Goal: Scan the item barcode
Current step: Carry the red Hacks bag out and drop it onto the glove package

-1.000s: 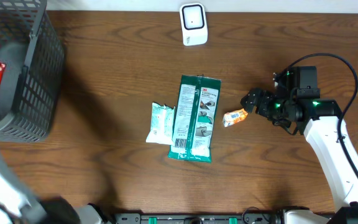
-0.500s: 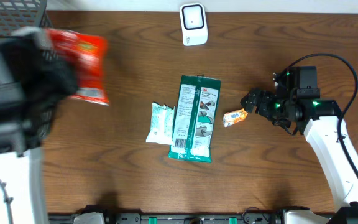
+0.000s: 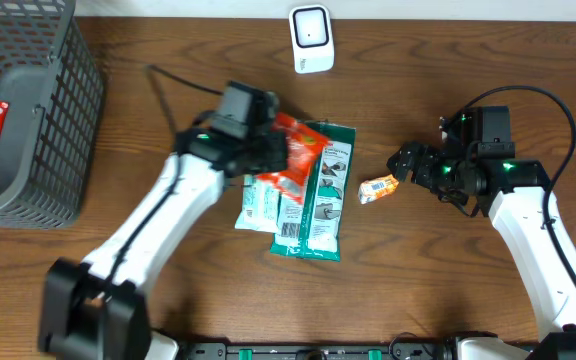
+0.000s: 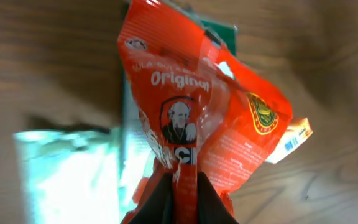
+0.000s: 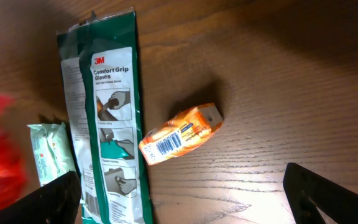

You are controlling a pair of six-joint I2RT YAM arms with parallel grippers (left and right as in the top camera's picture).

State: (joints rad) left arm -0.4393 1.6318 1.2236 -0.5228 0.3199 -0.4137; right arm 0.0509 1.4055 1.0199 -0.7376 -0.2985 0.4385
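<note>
Red bag (image 4: 197, 112) lengthwise from left hand (image 4: 184, 196)

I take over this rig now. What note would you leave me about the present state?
Left hand: shut on the red snack bag, held over the green package at mid-table.
Right hand: open, empty, beside the small orange pack.
Done: the bag is gripped.
To do: bring its barcode before the white scanner at the far edge; the bag is not there yet.

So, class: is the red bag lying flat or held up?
Held up: the left gripper pinches the red bag above the green packet.
</note>
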